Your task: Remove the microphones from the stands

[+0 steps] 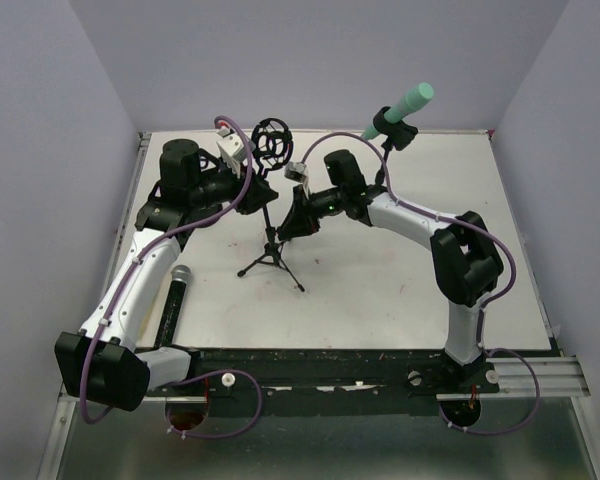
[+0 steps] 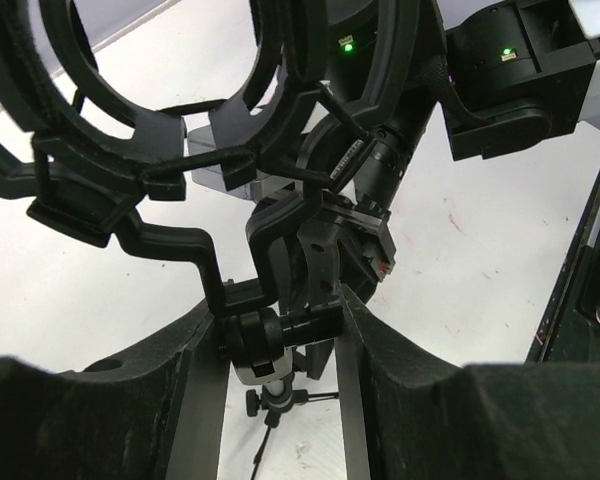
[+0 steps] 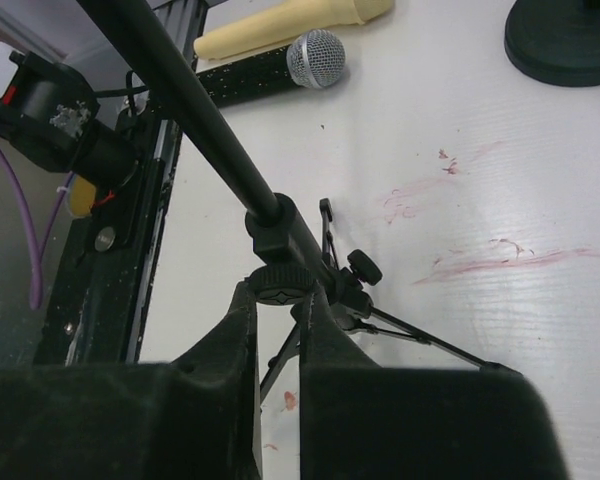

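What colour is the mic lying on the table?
Black microphone with a silver mesh head; clearest in the right wrist view.

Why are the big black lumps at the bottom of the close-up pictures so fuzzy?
Left wrist view: the left gripper's fingers sit too near the lens, so they blur. Right wrist view: the right gripper's fingers blur too, while the stand looks sharp.
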